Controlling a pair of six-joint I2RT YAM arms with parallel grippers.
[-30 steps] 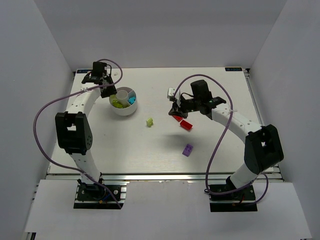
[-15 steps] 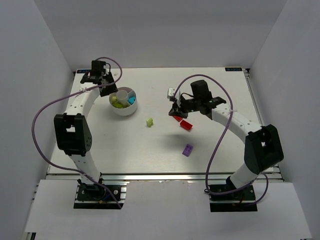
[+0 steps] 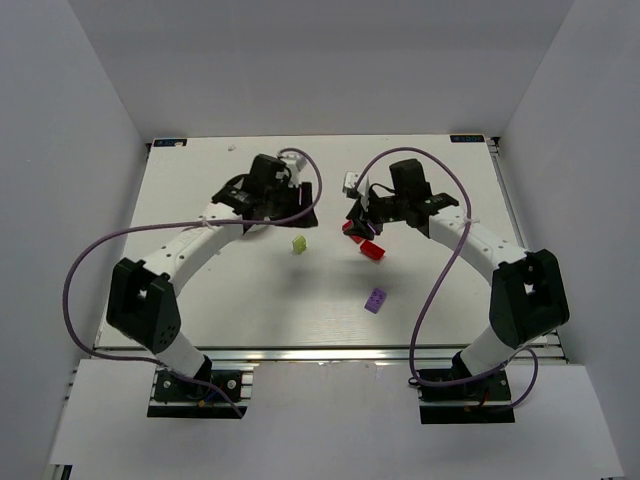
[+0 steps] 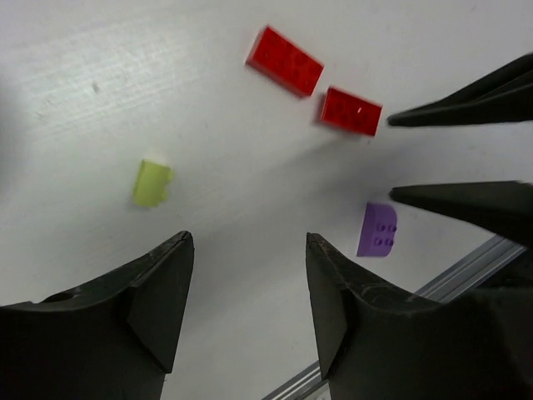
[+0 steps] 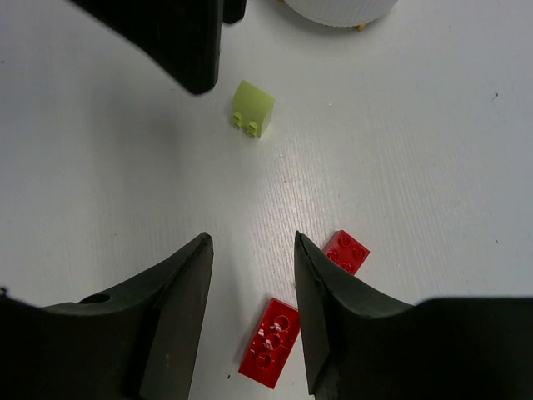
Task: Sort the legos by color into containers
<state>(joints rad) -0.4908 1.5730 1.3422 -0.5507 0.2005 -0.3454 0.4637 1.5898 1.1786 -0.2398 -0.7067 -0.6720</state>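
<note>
The white dish is hidden under my left arm in the top view; only its rim point(image 5: 337, 10) shows in the right wrist view. On the table lie a lime brick point(image 3: 299, 243) point(image 4: 152, 183) point(image 5: 252, 108), a long red brick point(image 3: 372, 250) point(image 4: 285, 61) point(image 5: 270, 342), a small red brick point(image 4: 351, 111) point(image 5: 346, 252) and a purple brick point(image 3: 376, 300) point(image 4: 377, 229). My left gripper point(image 3: 305, 215) point(image 4: 247, 239) is open and empty, above the table just beyond the lime brick. My right gripper point(image 3: 355, 222) point(image 5: 251, 237) is open and empty, hovering beside the red bricks.
The two grippers face each other closely over the middle of the table; the right gripper's fingers point(image 4: 466, 108) show in the left wrist view. The purple cables loop above both arms. White walls stand on three sides and the aluminium rail point(image 3: 330, 355) runs along the near edge.
My left arm has swung from beside the dish to the table's middle, now covering the dish in the top view. My right gripper has stayed almost in place. The bricks have not moved.
</note>
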